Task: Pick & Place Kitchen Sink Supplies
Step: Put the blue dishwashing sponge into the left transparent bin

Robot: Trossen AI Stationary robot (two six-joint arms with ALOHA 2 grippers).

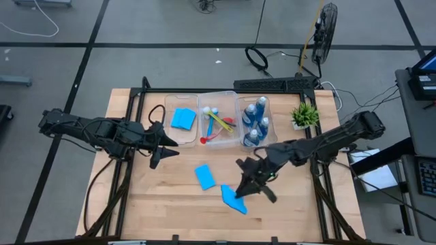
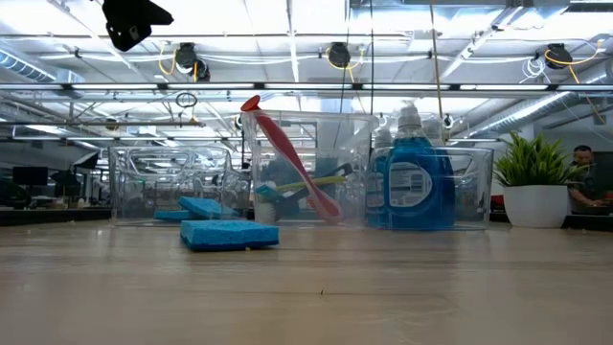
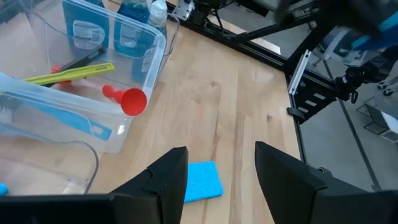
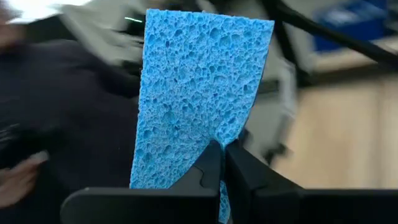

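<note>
You had the wooden table (image 1: 170, 204) under both arms, with three clear bins (image 1: 218, 119) in a row toward its twelve o'clock edge. The right arm (image 1: 327, 139) reached in from three o'clock and the left arm (image 1: 88, 129) from nine o'clock. The potted plant (image 1: 304, 114) stood just beside the bins on their three o'clock side.

Your blue bottles (image 1: 256, 122) stood upright in the bin nearest the plant. The brushes (image 1: 219, 124) lay in the middle bin, with the red brush (image 2: 287, 153) leaning tilted against its wall so its round end poked over the rim. Two sponges (image 1: 182, 118) lay flat in the bin toward nine o'clock.

Your right gripper (image 4: 222, 163) sat toward the table's five o'clock area, fingers pressed together on the edge of a light-blue sponge (image 4: 199, 99), which stood up between them; from above, that sponge (image 1: 234, 198) showed just below the gripper. A second loose sponge (image 1: 205, 176) lay flat on the wood, near it toward eleven o'clock.

Your left gripper (image 3: 216, 168) hung above the table at the bins' seven o'clock corner, fingers spread and holding nothing.
</note>
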